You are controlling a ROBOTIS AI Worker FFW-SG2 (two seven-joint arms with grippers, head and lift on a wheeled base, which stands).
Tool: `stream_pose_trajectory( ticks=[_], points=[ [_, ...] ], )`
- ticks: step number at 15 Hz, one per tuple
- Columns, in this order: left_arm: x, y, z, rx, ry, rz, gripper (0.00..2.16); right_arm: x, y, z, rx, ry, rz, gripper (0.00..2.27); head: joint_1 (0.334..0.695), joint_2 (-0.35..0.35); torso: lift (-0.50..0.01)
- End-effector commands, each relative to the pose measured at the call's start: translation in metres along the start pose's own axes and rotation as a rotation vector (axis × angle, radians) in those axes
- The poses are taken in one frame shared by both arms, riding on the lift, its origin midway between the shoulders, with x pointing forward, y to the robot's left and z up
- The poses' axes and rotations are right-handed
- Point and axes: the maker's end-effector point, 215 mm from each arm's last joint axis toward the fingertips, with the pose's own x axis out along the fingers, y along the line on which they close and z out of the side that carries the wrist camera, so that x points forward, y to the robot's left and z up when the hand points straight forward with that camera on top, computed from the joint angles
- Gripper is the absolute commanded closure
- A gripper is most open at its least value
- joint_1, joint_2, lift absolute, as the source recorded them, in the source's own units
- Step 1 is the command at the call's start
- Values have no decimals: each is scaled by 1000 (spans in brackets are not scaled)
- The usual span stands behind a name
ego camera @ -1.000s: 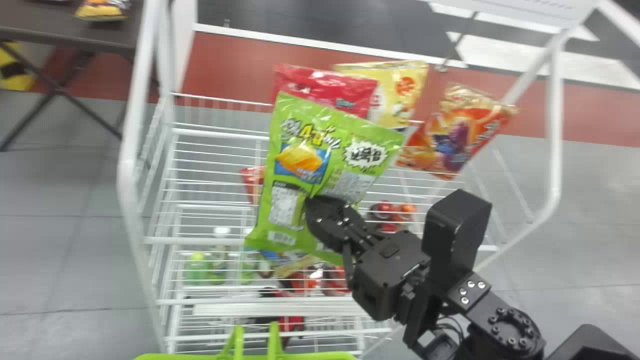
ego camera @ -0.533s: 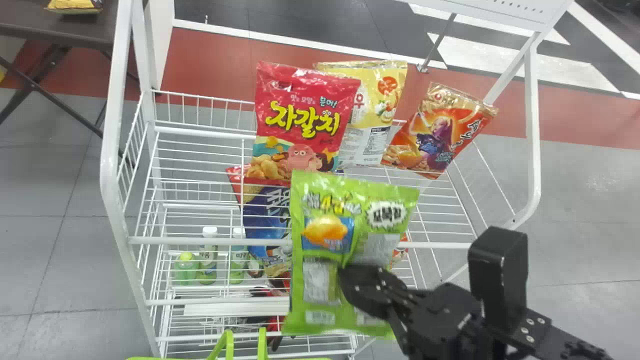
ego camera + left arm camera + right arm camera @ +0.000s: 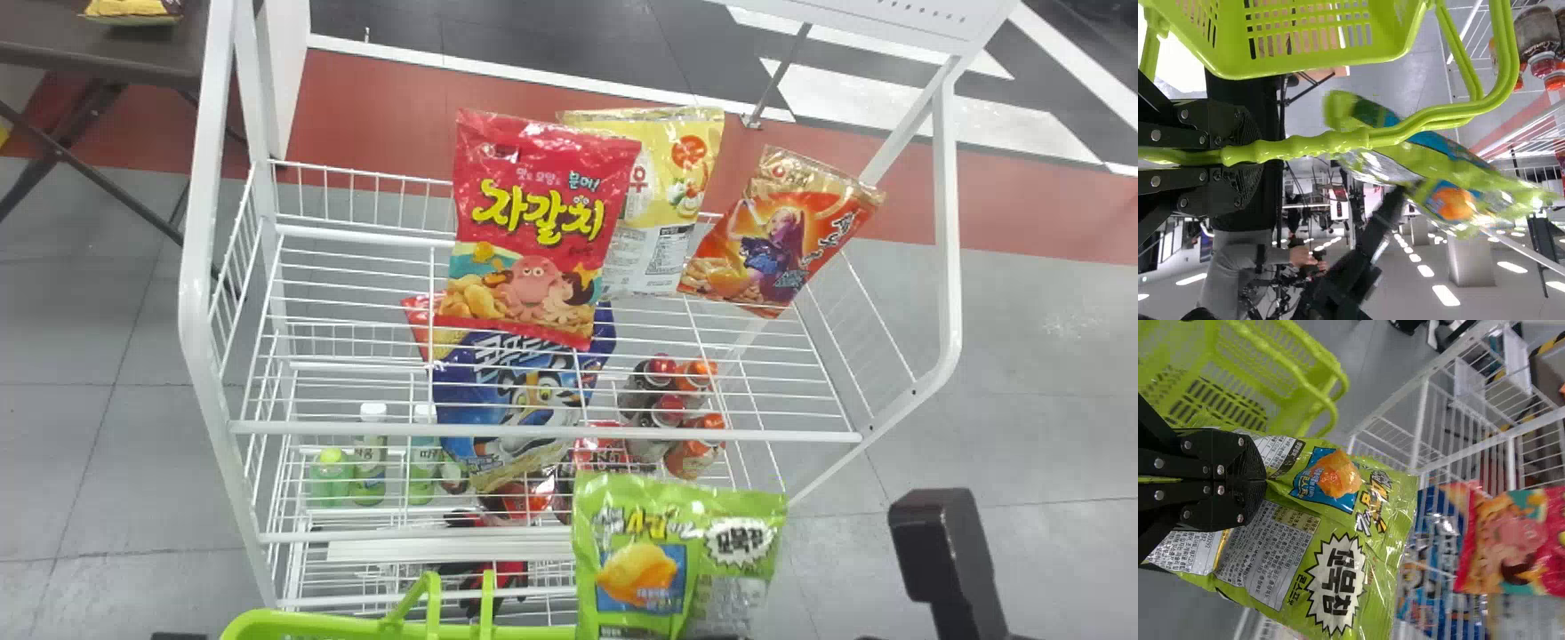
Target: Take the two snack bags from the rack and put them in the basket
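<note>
One crinkled, glossy green snack bag (image 3: 676,564) hangs pinched in the flat fingers of our right gripper (image 3: 718,636), near the slotted plastic basket (image 3: 284,620). Our left gripper (image 3: 1248,155) clasps its ridged handle (image 3: 1325,143). Beyond, we see a shiny red bag (image 3: 533,222) in the wire rack (image 3: 338,428).

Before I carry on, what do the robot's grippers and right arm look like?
The left gripper and right gripper match: matte black, two flat fingers each, silvery round screw heads, textured towards the tips. The right arm is black too, with a blocky, round-cornered housing.
</note>
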Motion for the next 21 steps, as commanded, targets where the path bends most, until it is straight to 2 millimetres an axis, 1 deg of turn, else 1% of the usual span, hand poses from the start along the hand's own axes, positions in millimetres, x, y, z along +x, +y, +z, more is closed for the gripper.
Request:
stream_pose_trajectory(
  ticks=[1, 4, 6, 8, 9, 10, 13, 14, 15, 16, 17, 18, 19, 20, 21],
  points=[
    [-1, -3, 3, 10, -7, -1, 1521, 5, 12, -34, 51, 111, 29, 2246, 695, -350, -8],
    [-3, -10, 6, 27, -14, -7, 1517, 28, 40, -47, 53, 151, 99, 2246, 695, -350, -8],
    [-4, -15, 8, 47, -18, -7, 1521, 49, 54, -55, 61, 174, 140, 2246, 695, -350, -8],
    [-5, -21, 10, 66, -22, -8, 1521, 71, 63, -64, 75, 202, 175, 2246, 695, -350, -8],
    [-6, -24, 12, 78, -25, -6, 1521, 84, 68, -63, 73, 194, 195, 2246, 695, -350, -8],
    [-6, -28, 13, 87, -26, -9, 1517, 99, 71, -57, 62, 164, 205, 2246, 695, -350, -8],
    [-5, -36, 15, 117, -28, -8, 1517, 134, 81, -42, 34, 93, 213, 2246, 695, -350, -8],
    [-5, -39, 15, 123, -28, -10, 1517, 142, 82, -39, 16, 84, 200, 2246, 695, -350, -8],
    [-5, -42, 14, 126, -29, -12, 1517, 147, 83, -46, 12, 116, 193, 2246, 695, -350, -8],
    [-5, -43, 12, 126, -29, -14, 1517, 148, 79, -67, 21, 207, 175, 2094, 695, -350, -8],
    [-7, -43, 13, 128, -34, -11, 1517, 146, 77, -80, 33, 265, 169, 1646, 695, -350, -8],
    [-10, -43, 13, 125, -39, -10, 1517, 145, 73, -81, 29, 269, 157, 1200, 695, -350, -8],
    [-10, -42, 14, 125, -41, -10, 1517, 139, 69, -85, 27, 289, 142, 704, 695, -350, -8],
    [-11, -41, 14, 123, -42, -9, 1517, 129, 67, -92, 34, 322, 135, 110, 695, -350, -8],
    [-11, -41, 15, 124, -43, -8, 1517, 118, 68, -93, 39, 330, 135, 19, 695, -350, -8]
  ],
)
